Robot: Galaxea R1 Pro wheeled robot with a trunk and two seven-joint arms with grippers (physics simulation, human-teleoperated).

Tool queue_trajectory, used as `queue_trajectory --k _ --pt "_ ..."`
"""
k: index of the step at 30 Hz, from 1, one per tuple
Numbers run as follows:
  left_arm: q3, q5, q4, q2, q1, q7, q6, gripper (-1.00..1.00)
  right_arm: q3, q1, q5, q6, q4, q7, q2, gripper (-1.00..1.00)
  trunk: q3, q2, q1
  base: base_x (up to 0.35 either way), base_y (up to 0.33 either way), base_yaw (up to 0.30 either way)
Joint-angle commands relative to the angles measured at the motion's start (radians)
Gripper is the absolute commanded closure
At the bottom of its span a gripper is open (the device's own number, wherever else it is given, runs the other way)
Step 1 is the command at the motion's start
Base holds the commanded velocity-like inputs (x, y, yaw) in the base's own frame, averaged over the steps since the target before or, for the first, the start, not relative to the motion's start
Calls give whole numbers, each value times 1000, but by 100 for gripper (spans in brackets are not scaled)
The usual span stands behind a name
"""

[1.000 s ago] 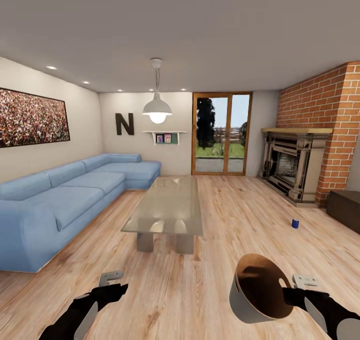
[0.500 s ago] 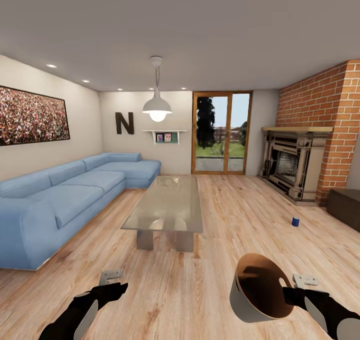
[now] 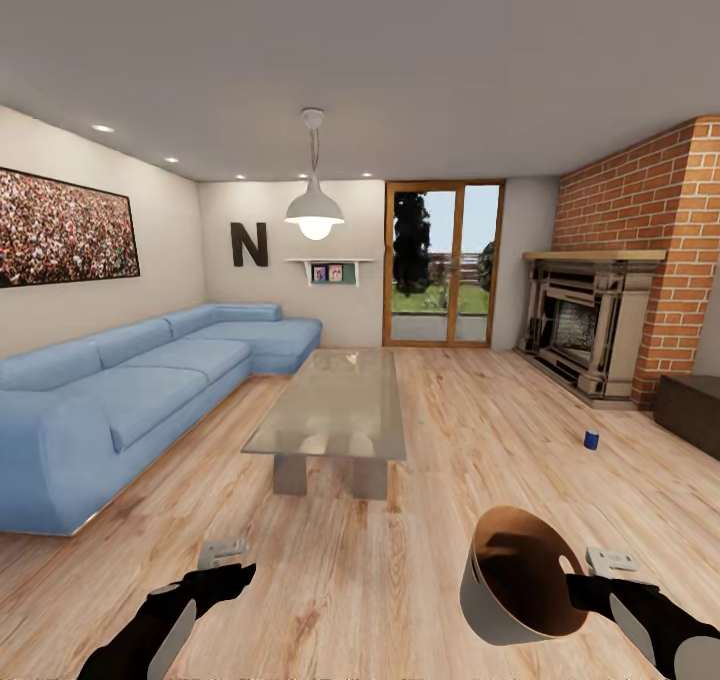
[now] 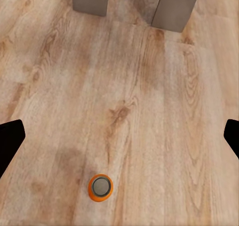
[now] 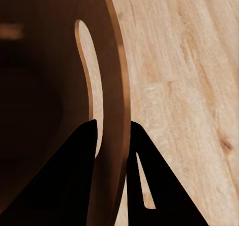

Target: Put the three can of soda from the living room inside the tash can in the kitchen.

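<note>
Orange can stands beneath open left hand.

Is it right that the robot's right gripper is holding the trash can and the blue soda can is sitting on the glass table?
Not quite. The right gripper does hold the trash can, but the head view shows the blue soda can on the wooden floor near the fireplace, not on the glass table.

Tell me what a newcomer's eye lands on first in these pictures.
First, the trash can, white outside and brown inside, tipped with its mouth to the camera and its rim clamped in the right pincer low at the right of the head view. Next, the orange soda can standing on the wood floor below the open left pincer. A dark blue soda can stands on the floor near the brick fireplace.
</note>
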Motion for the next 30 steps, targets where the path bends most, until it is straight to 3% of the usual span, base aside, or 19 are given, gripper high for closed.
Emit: queue_trajectory --k 1,9,14,17,20,26,30 --pt "0 0 0 0 0 0 -1 -100 -11 -1 -5 0 -2 7 0 100 -3 -7 4 0 0 0" --pt "0 -1 1 0 0 0 -16 -100 -16 -1 -8 -1 -21 12 -3 100 -28 -63 35 0 0 0" --pt "0 -1 1 0 0 0 -36 -100 -16 -5 -6 26 -82 7 -4 100 -44 -98 54 0 0 0" --pt "0 -1 1 0 0 0 -40 -100 -16 -10 -6 163 -129 4 -4 100 -53 -119 65 0 0 0" --pt "0 -2 2 0 0 0 -41 -100 -16 -29 -5 232 -165 4 -5 100 -63 -140 77 0 0 0" --pt "0 -2 2 0 0 0 -42 -100 -16 -91 -2 327 -183 4 -6 100 -81 -182 100 0 0 0" --pt "0 -2 2 0 0 0 -42 -100 -15 -128 1 352 -186 4 -6 100 -94 -210 115 0 0 0"
